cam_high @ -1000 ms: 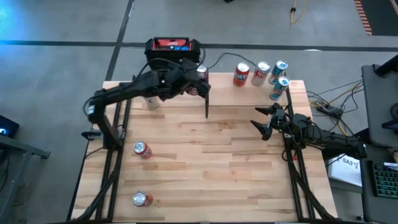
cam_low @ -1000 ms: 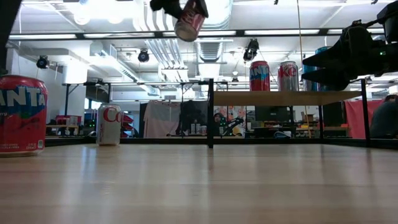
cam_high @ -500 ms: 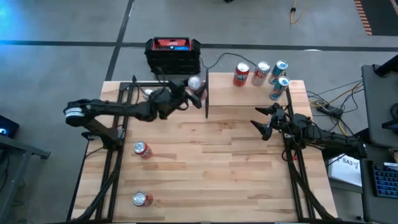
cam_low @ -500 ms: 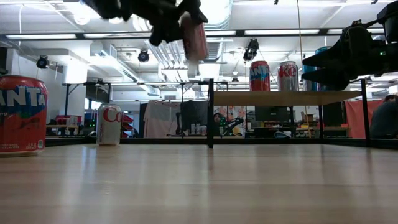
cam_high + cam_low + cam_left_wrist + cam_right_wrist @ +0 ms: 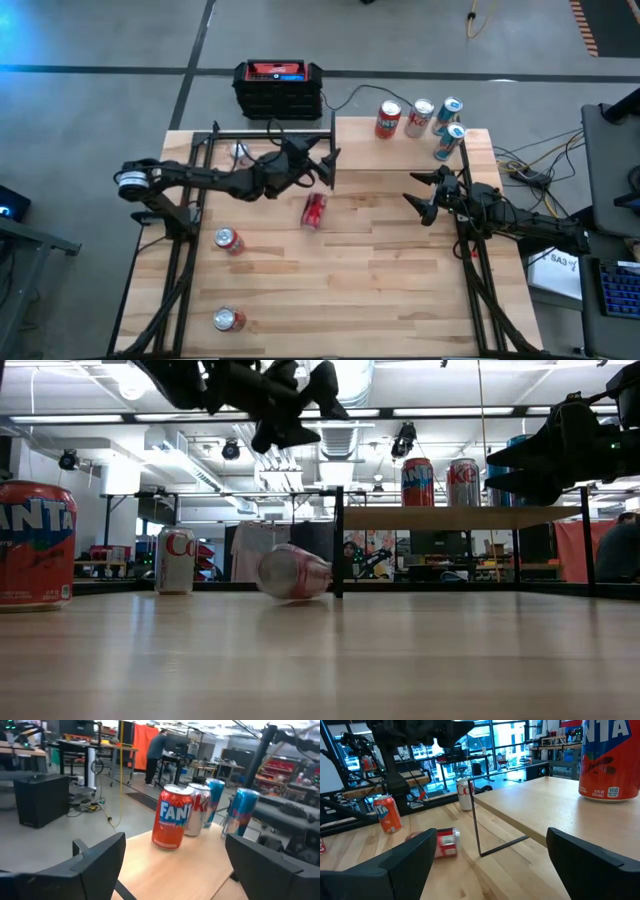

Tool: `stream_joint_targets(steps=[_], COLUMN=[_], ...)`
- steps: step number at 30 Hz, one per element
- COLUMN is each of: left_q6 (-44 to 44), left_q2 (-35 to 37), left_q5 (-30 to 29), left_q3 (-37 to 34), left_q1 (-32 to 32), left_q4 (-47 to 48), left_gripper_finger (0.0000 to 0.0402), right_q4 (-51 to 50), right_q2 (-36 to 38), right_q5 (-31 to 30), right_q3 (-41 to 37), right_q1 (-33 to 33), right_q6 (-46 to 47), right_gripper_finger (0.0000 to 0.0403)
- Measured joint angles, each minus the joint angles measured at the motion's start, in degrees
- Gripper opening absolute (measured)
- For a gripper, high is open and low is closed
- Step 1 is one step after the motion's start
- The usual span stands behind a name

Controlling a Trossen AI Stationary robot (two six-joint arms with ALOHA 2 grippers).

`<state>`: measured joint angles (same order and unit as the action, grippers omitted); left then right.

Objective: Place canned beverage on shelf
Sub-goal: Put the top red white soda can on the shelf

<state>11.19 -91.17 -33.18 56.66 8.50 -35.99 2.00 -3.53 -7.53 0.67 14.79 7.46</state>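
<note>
4 cans [image 5: 420,118] stand on the shelf [image 5: 400,160], but 1 red can [image 5: 314,210] lies toppled on the worktop [image 5: 380,270] below the empty, open left hand [image 5: 322,160].

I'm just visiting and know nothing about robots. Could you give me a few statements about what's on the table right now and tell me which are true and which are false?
1. A red can lies on its side on the tabletop. True.
2. The left gripper holds a can. False: its fingers are open with nothing between them.
3. Four cans stand on the shelf. True: they cluster at its far edge.
4. The right gripper is shut on a blue can. False: it is open and empty, beside the shelf.
5. The fallen can rests on the shelf. False: it lies on the tabletop, just off the shelf's corner post.
</note>
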Motion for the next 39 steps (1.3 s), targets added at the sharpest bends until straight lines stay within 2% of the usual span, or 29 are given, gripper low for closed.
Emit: stream_joint_targets(steps=[3,10,16,21,25,27,30,32,35,39], left_q6=[0.3,0.6,6.4,19.1,18.5,18.3,20.5,18.7,16.3,19.6], left_q2=[0.1,0.1,0.1,0.1,0.1,-1.0,-3.4,-4.5,-6.2,-9.5], left_q5=[-2.0,-2.3,-2.9,-12.5,-16.7,-23.6,-38.6,-44.4,-46.8,-45.4], left_q3=[0.8,0.8,0.8,0.7,1.0,1.9,2.3,3.4,6.1,8.3], left_q1=[-1.0,-2.2,-4.0,-8.5,-14.1,-17.3,-21.8,-24.2,-26.7,-27.7], left_q4=[0.6,1.2,6.8,18.1,19.1,20.7,22.9,22.9,22.8,26.7], left_gripper_finger=[0.0321,0.0317,0.0317,0.0317,0.0317,0.0317,0.0317,0.0317,0.0317,0.0317], right_q4=[0.0,0.0,0.0,0.0,0.0,0.0,0.0,0.0,0.0,0.0], right_q2=[0.0,0.0,0.0,0.0,0.0,0.0,0.0,0.0,0.0,0.0], right_q5=[0.0,0.0,0.0,0.0,0.0,0.0,0.0,0.0,0.0,0.0], right_q3=[0.0,0.0,0.0,0.0,0.0,0.0,0.0,0.0,0.0,0.0], right_q1=[0.0,0.0,0.0,0.0,0.0,0.0,0.0,0.0,0.0,0.0], right_q6=[0.0,0.0,0.0,0.0,0.0,0.0,0.0,0.0,0.0,0.0], right_gripper_finger=[0.0359,0.0359,0.0359,0.0359,0.0359,0.0359,0.0359,0.0359,0.0359,0.0359])
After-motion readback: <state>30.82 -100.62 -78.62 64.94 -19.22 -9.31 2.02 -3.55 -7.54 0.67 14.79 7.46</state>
